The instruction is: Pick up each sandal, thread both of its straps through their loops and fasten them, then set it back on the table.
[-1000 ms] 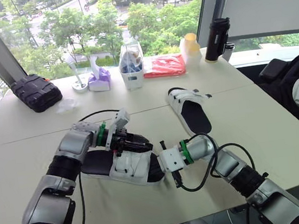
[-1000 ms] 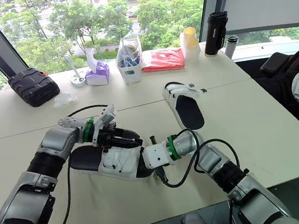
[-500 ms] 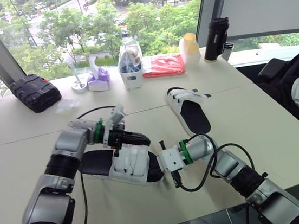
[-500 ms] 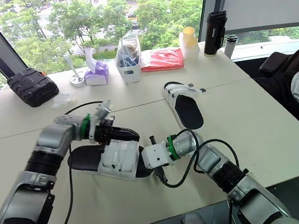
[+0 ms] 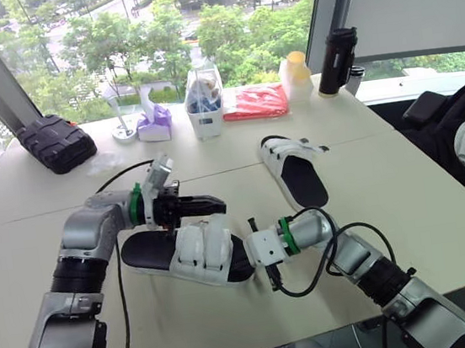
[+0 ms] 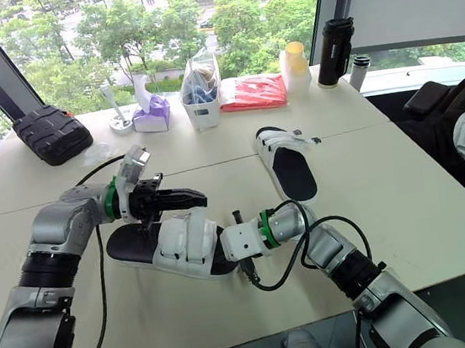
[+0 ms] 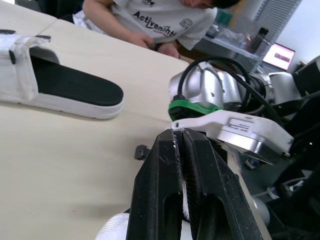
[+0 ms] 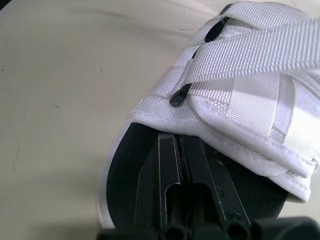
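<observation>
Raised left gripper (image 5: 211, 202) off near sandal (image 5: 149, 252), clenched on its strap (image 8: 250, 50); right gripper (image 8: 179, 145) clenched at toe. Might slip strap if overpulled.

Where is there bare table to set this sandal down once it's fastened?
Bare: the near strip between the sandal and the table's front edge, and the stretch right of the second sandal. Crowded: the back row, from the black case to the flask, and the middle, around the left gripper and right gripper.

The left tool (image 5: 216, 201) has drawn back off the near sandal (image 5: 198, 254).
</observation>
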